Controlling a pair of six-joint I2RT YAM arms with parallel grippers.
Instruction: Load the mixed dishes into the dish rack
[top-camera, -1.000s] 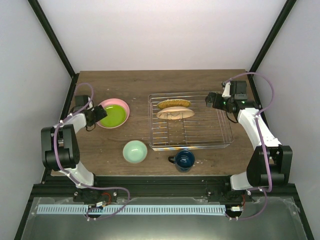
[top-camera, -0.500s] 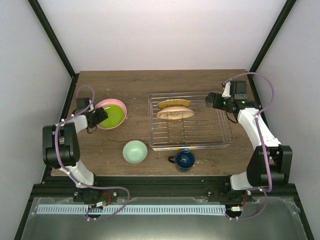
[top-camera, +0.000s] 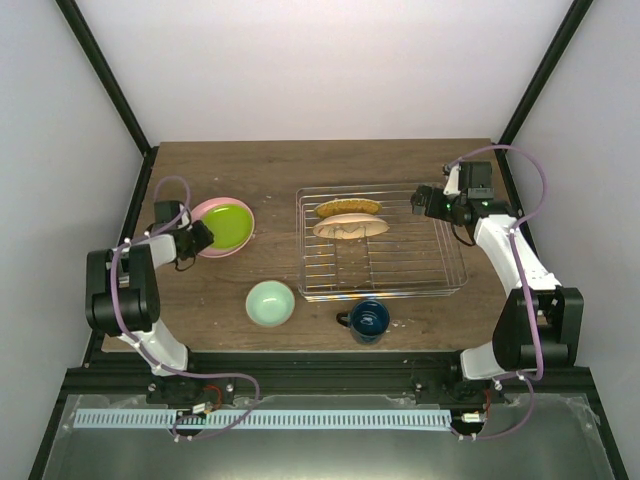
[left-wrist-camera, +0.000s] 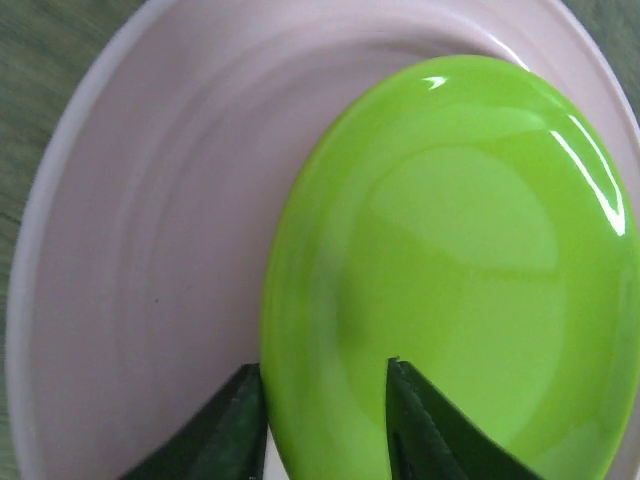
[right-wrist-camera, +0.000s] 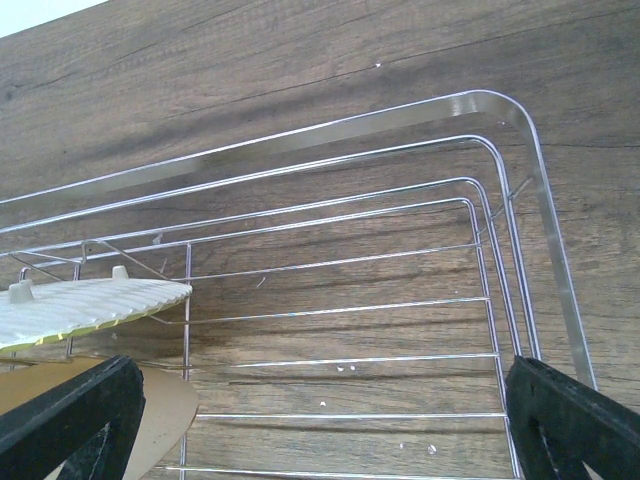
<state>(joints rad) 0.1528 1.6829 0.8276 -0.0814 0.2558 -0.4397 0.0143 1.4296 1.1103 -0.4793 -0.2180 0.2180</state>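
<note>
A brown wooden table (top-camera: 300, 170) stands between white walls. At its left, a round lime-green plate (left-wrist-camera: 450, 270) lies in a larger pink plate (left-wrist-camera: 170, 230). The left gripper (left-wrist-camera: 320, 375) straddles the green plate's near rim, jaws partway closed; whether they clamp it cannot be told. The right gripper (right-wrist-camera: 320, 362) hangs wide open and empty over the far right corner of the silver wire dish rack (top-camera: 445, 285).

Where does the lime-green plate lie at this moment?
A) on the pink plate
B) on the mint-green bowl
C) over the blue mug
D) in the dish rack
A: in the left wrist view, the lime-green plate rests inside the pink plate, whose rim shows around it.
</note>
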